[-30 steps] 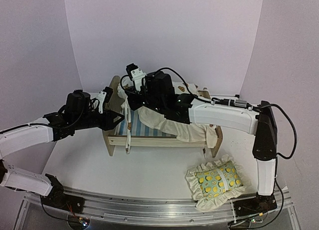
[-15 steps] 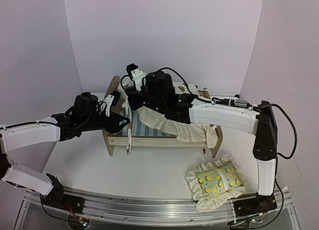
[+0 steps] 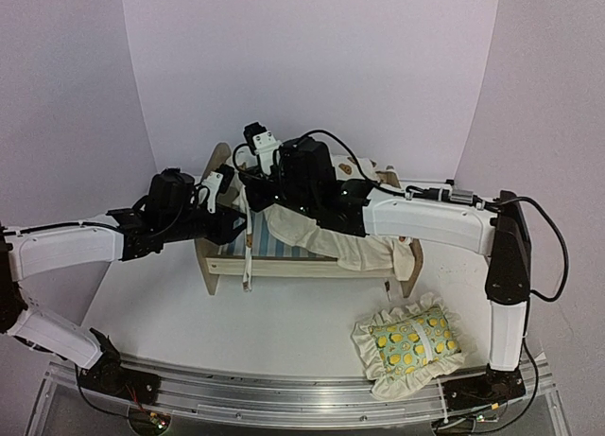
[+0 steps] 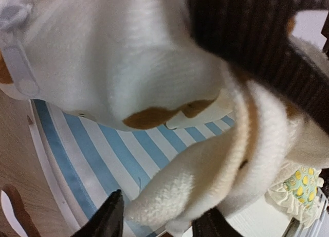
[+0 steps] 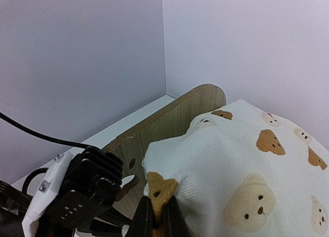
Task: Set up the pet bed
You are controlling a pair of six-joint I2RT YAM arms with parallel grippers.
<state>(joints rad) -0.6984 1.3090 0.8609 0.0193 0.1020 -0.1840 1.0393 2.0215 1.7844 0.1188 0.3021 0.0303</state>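
Grip check: right pincer (image 5: 157, 216) is closed, its tips pinching a corner of the bear-print cushion (image 5: 241, 170). That corner is lifted just above the rounded headboard (image 5: 175, 119).

Left pincer (image 4: 160, 222): fingers apart, with a rolled edge of the same cushion lying between them. Cannot tell whether they press it. Directly beneath is the blue-and-white striped base (image 4: 103, 155), partly uncovered at this end.

Pet bed (image 3: 302, 269) stands upright on the white surface (image 3: 236, 332), mid-table towards the back wall. Its headboard is at the left end, next to the left pincer. The cushion runs along the bed from the raised corner and slumps over the right foot end. One white tie (image 3: 248, 256) hangs over the front rail near the headboard.

Lemon-print pillow (image 3: 413, 341), green with a cream ruffle, lies flat on the surface near the right arm's base, apart from the bed.
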